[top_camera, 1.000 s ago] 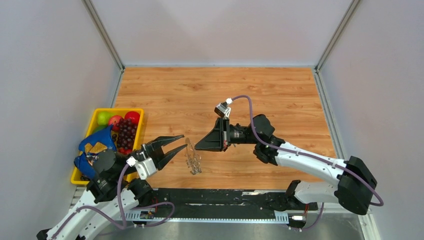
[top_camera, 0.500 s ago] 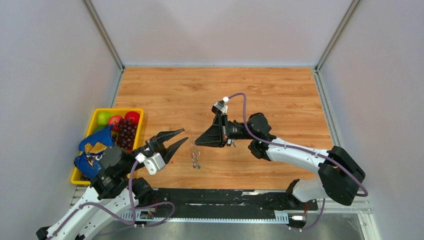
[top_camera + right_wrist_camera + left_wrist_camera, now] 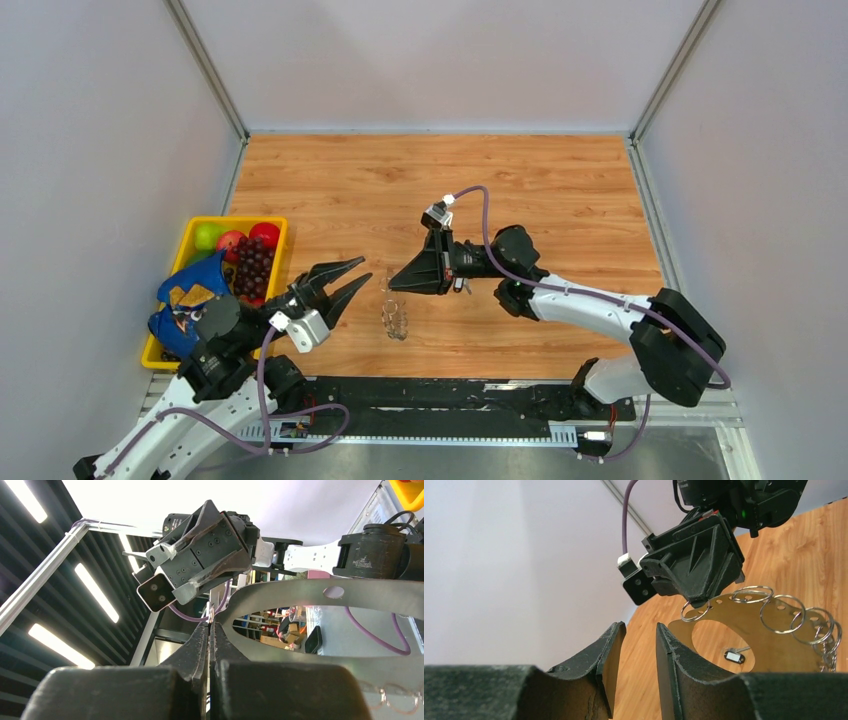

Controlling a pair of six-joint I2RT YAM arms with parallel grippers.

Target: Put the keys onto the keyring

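Just ahead and right of half-parted left fingers (image 3: 610,650): keyring (image 3: 784,650) upright, top rim pinched by closed right fingers (image 3: 704,575).

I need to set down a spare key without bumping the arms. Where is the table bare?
The far half of the table, from the back wall to the right gripper, is bare. It is crowded near the front: the open left gripper, the keyring that the right gripper pinches, and the yellow bin at the left edge.

The keyring (image 3: 394,318) hangs mid-frame between the left tool (image 3: 364,270) and right tool (image 3: 393,287), with a bin (image 3: 240,219) at the counter's (image 3: 400,190) left edge.
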